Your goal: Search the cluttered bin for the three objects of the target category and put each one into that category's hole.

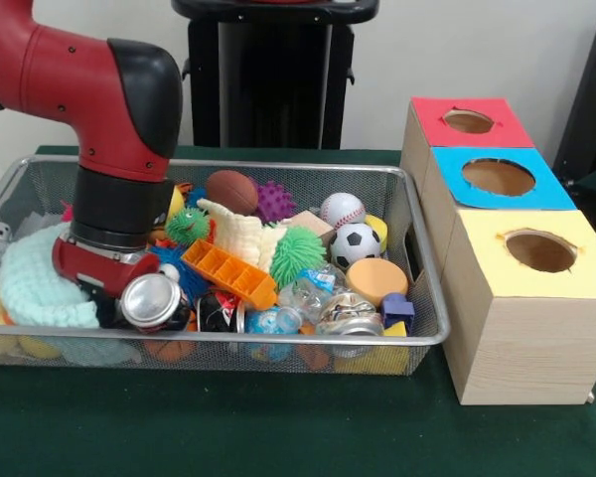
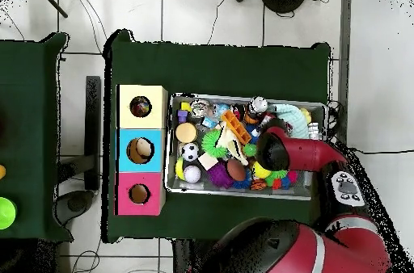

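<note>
Since my gripper [image 1: 104, 288] sits low in the bin [image 1: 417, 248] beside the mint-green knit [image 1: 35, 283], can't tell if fingers are spread (wrist hides them). Probably grab knit only, lift clear of can [image 1: 154, 301], then to yellow hole [image 1: 539, 250].

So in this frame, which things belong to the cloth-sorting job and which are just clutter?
Belonging to the job:
wire mesh bin
mint-green knit cloth
cream knit cloth
yellow-faced hole
robot's hand, down in the bin

Just lying about:
soccer ball
baseball
brown football
orange tray
metal can
blue-faced hole
red-faced hole
</note>
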`<state>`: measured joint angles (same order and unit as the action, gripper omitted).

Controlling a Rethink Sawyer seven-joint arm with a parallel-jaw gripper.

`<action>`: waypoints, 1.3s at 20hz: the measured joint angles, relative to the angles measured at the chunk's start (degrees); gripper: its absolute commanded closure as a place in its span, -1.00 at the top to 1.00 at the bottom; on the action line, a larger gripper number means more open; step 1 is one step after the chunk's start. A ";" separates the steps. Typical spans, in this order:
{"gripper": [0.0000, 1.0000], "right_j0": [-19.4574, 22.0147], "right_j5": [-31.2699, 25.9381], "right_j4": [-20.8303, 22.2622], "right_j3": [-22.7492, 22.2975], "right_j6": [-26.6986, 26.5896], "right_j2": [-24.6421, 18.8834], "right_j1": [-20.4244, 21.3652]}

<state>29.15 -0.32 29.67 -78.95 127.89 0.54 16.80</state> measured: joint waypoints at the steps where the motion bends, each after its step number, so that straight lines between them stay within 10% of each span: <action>1: -1.00 -0.08 -0.31 -0.01 0.00 0.00 -0.02 0.04; 26: -1.00 -2.14 -4.98 -3.17 -4.69 0.01 -1.70 1.74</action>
<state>27.01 -5.30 26.50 -83.64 127.90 -1.15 18.55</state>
